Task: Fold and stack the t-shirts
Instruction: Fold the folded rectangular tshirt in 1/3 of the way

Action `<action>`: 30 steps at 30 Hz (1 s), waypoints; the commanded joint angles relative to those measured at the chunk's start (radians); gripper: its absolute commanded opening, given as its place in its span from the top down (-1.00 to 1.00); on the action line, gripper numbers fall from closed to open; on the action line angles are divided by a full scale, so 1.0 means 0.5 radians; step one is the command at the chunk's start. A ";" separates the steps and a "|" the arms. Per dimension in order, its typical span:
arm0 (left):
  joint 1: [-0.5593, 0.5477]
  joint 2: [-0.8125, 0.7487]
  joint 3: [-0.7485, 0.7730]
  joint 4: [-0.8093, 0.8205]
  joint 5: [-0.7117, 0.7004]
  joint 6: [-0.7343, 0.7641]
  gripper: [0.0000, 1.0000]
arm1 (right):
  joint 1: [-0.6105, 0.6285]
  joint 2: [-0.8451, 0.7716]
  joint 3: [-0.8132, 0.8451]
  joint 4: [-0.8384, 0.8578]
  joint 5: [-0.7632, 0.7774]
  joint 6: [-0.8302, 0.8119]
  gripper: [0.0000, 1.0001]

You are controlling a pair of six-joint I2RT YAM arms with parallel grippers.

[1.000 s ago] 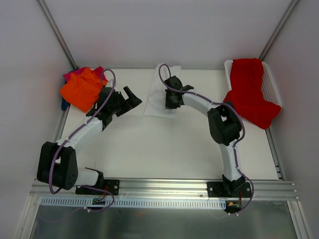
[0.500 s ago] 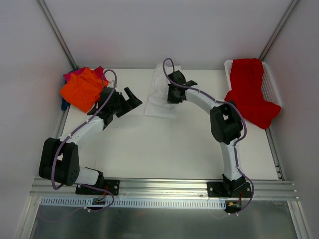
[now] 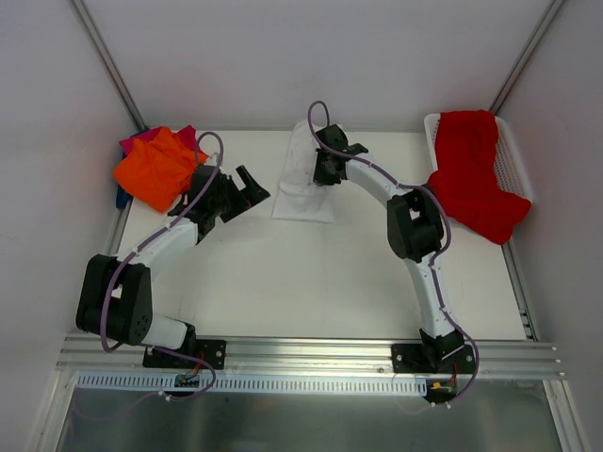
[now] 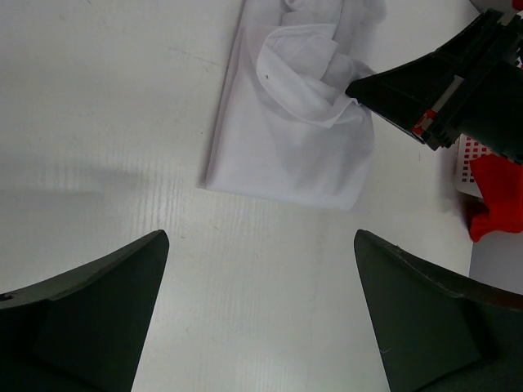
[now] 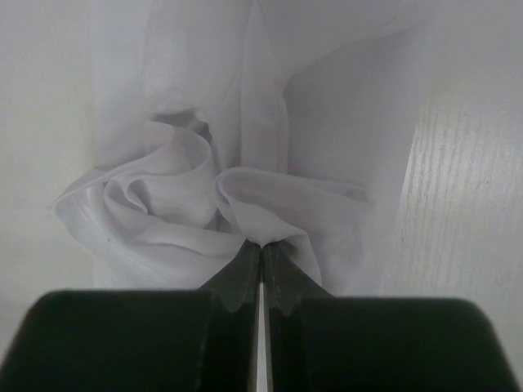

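— Pinching a thin pleat of the white shirt (image 5: 163, 212), the right end effector (image 5: 261, 245) has its fingers pressed together on the cloth. The shirt lies at the far middle of the bench (image 3: 311, 282). Its near half is flat and folded, and its far half is bunched. What could go wrong?

— The grip looks small, perhaps only one layer. If the arm lifts or pulls, the pleat may slip out. It may also drag the flat folded part along and open it. The bunched cloth around the fingers could fall unevenly and leave a crooked fold.

— And the other arm?

— The left end effector (image 3: 250, 184) is spread wide and holds nothing. It is near the shirt's left edge, not touching it. Nothing pins the cloth down, so the whole shirt could slide on the smooth bench.

— What else is around?

— An orange shirt (image 3: 155, 169) sits in the far left corner. A pink shirt (image 3: 132, 143) and something blue (image 3: 122, 198) peek out beneath it. The left arm is close beside that pile, between it and the white shirt. Carrying the white one there could bump the arm or nudge the pile. A red shirt (image 3: 471, 174) hangs over a white basket (image 3: 513, 165) at the far right, well apart.
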 commanded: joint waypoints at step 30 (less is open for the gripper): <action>0.019 0.171 -0.011 0.155 0.139 -0.034 -0.98 | -0.254 -0.214 -0.035 -0.058 0.282 0.182 -0.99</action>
